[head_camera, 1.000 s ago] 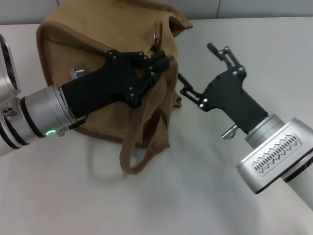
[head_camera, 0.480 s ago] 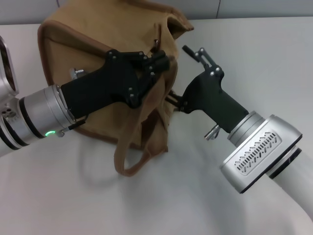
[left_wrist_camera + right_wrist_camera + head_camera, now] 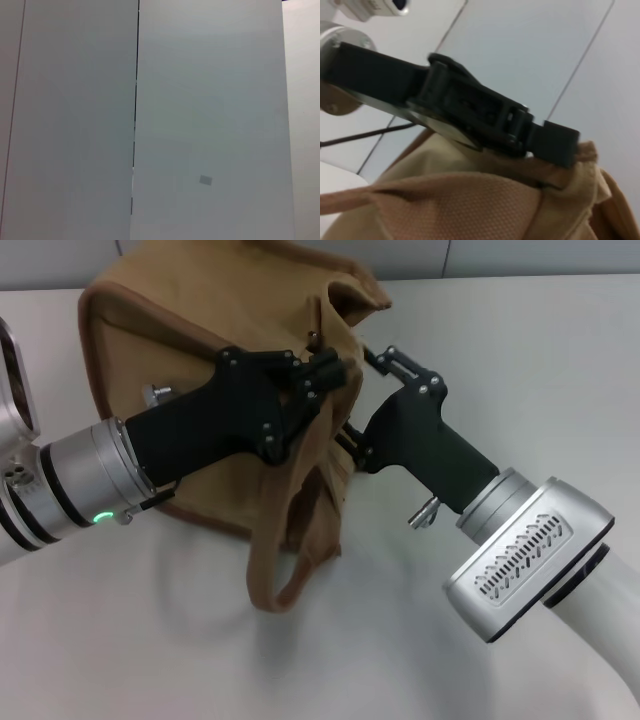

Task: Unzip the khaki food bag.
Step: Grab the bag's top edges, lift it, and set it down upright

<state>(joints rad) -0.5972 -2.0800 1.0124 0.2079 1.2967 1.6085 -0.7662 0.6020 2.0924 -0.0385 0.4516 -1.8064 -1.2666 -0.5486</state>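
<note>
The khaki food bag stands on the white table at the back left, with a strap handle hanging down its front. My left gripper reaches across the bag's front and is shut on the fabric at its top edge. The right wrist view shows that pinch close up, black fingers on the khaki edge. My right gripper is open and sits against the bag's right side, just beside the left fingertips. One of its fingers is up near the bag's top corner and the other is low by the side seam.
The white table stretches to the right and front of the bag. A grey wall runs behind the table. The left wrist view shows only grey wall panels.
My right gripper has moved left, from just beside the bag to right against its side. The left gripper has kept its hold, and the hanging strap has swung a little.
</note>
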